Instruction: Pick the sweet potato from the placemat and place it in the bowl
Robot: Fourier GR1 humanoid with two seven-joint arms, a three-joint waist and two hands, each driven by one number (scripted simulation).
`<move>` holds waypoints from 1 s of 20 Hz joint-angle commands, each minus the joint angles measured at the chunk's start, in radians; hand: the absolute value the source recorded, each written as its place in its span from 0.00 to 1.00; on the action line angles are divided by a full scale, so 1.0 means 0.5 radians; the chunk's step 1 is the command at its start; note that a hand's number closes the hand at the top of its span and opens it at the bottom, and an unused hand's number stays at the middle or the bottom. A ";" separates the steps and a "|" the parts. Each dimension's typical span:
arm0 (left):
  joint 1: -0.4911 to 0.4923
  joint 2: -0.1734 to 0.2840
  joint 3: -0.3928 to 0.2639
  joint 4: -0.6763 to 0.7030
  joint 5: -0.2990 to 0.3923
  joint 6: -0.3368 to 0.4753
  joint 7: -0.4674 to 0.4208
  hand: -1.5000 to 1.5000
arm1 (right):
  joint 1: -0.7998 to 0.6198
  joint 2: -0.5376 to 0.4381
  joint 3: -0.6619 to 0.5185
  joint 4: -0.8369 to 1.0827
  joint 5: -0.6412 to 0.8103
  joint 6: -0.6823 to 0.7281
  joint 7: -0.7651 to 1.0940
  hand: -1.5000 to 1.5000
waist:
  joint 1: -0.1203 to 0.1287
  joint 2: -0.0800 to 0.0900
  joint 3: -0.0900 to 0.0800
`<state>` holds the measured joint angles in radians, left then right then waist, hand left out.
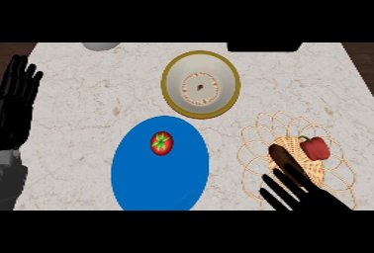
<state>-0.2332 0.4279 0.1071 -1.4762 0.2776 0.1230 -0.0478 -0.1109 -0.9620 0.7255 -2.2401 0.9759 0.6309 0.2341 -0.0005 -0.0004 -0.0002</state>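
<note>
No readable writing. The right robot hand (306, 197) (fingers straight) touches the sweet potato (281, 154) on the placemat (257, 136) near the surface's right edge; the left robot hand (18, 96) rests open at the left edge.

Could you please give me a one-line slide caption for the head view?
Right hand reaching the sweet potato on the woven placemat, the bowl waiting beyond.

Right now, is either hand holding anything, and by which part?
Nothing is held. The right hand is open beside the sweet potato; the left hand rests open.

My counter (87, 108) is evenly and softly lit, with no glare. I see hardly any cast shadows. My black hands show almost no surface detail.
</note>
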 commanded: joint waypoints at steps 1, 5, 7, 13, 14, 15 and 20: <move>-0.030 -0.051 0.020 0.178 -0.055 -0.065 -0.125 0.50 | -0.001 0.159 -0.020 -0.006 0.089 0.137 0.004 0.00 | -0.005 0.002 0.000; -0.091 0.026 0.092 0.109 -0.024 -0.088 0.014 0.50 | 0.038 0.027 -0.168 0.297 0.204 -0.162 -0.265 0.00 | -0.006 0.001 0.001; -0.122 -0.068 0.026 0.086 -0.098 -0.007 0.054 0.50 | 0.040 0.189 -0.082 0.320 0.313 -0.088 -0.222 0.00 | -0.003 0.001 0.000; 0.039 -0.131 0.055 0.017 -0.143 -0.028 -0.059 0.50 | 0.005 0.325 -0.188 0.649 0.401 -0.304 -0.476 0.00 | 0.006 0.001 0.001; -0.008 -0.064 0.101 0.062 -0.084 -0.126 -0.031 0.50 | -0.173 0.397 -0.209 0.710 0.341 -0.133 -0.555 0.00 | 0.015 0.003 0.000; 0.097 -0.090 0.056 -0.210 -0.117 -0.038 0.082 0.50 | -0.037 0.241 -0.285 0.701 0.333 -0.322 -0.670 0.00 | 0.014 -0.002 0.002; 0.033 -0.160 0.051 -0.172 -0.188 0.012 0.123 0.50 | 0.038 0.336 -0.267 0.726 0.470 -0.341 -0.763 0.00 | 0.002 -0.001 0.001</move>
<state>-0.2200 0.3753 0.1477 -1.5069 0.2142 0.0907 -0.0301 -0.1137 -0.7917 0.6140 -1.9084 1.1833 0.5015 -0.0735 0.0015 -0.0002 0.0002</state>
